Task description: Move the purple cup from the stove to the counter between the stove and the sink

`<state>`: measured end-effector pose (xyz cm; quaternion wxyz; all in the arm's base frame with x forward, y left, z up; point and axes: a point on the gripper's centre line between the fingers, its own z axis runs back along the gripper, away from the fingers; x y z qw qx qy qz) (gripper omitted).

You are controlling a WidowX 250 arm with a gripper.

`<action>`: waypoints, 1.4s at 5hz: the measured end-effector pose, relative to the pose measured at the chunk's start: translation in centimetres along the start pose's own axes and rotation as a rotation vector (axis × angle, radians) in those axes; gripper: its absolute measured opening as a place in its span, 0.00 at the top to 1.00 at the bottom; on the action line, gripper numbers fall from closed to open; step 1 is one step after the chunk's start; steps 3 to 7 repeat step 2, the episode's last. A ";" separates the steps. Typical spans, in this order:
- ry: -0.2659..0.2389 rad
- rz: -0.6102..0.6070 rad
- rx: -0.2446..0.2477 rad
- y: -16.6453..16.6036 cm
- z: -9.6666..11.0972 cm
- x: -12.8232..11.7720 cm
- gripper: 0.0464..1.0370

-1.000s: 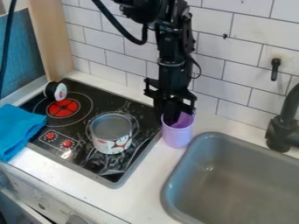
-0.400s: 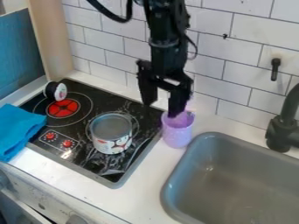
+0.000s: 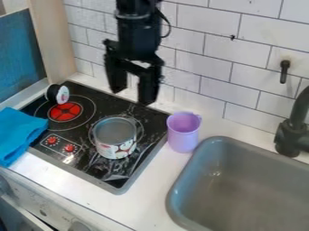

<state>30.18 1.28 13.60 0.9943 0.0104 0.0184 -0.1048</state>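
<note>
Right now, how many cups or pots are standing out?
2: purple cup on the counter between cooktop and sink; patterned pot on the cooktop. Sink's near end is out of view, so one could hide there.

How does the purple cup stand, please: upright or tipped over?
Upright: the purple cup has its open rim on top and its base on the counter.

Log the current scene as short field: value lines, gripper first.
gripper: open, raised over the back of the stove
holding: nothing
nearest to gripper: pot and purple cup
cup: upright on the counter, between stove and sink
pot: on the stove, right of the red burner
lid: tilted on edge, stove's back left corner
cloth: blue, over the stove's left edge
</note>
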 end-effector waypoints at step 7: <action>0.143 -0.022 0.048 0.6 0.8 -5.3 0.03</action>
